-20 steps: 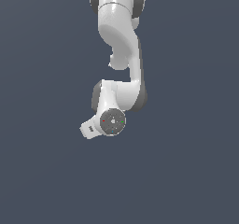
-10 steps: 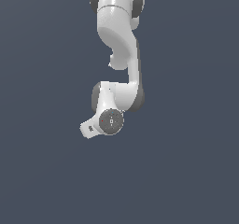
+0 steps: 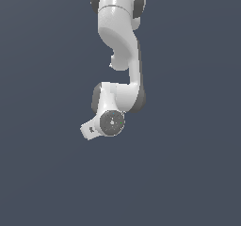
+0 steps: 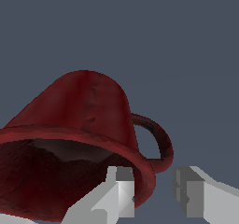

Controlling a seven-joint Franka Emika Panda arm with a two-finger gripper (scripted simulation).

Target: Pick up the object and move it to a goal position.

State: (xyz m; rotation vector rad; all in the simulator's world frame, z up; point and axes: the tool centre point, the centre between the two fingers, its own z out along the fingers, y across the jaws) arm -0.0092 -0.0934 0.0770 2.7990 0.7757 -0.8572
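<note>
In the wrist view the dark red mug fills much of the picture, its dark inside facing the camera and its small handle to one side. My gripper straddles the mug's rim near the handle. One finger is inside the rim and the other finger is outside. A narrow gap shows between the rim and the outer finger, so the jaws stand open. In the exterior view the white arm points straight down and its wrist hides both the mug and the fingers.
Only a plain dark grey-blue ground shows around the arm in both views. No goal marker and no other object is visible.
The arm's wrist has shifted very slightly over the last second; otherwise nothing visibly differs.
</note>
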